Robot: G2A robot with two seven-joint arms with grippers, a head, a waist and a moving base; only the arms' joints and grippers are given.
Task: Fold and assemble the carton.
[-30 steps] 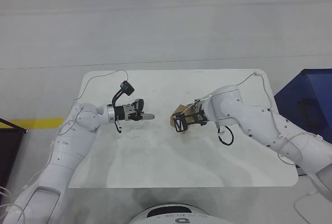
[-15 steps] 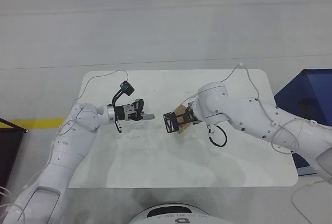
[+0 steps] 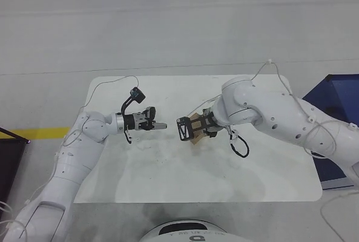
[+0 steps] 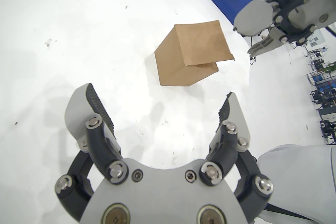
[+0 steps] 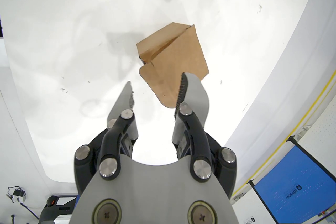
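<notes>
Carton [image 4: 183, 57] stands mid-table [image 4: 78, 12] with one top flap loose, right gripper [image 5: 157, 80] spread and empty just above that flap, likely to press it down, left gripper [image 4: 160, 91] also wide, empty, nearby facing carton, probably to brace it.

Plain brown carton [image 4: 189, 57], white table [image 4: 78, 12]
</notes>
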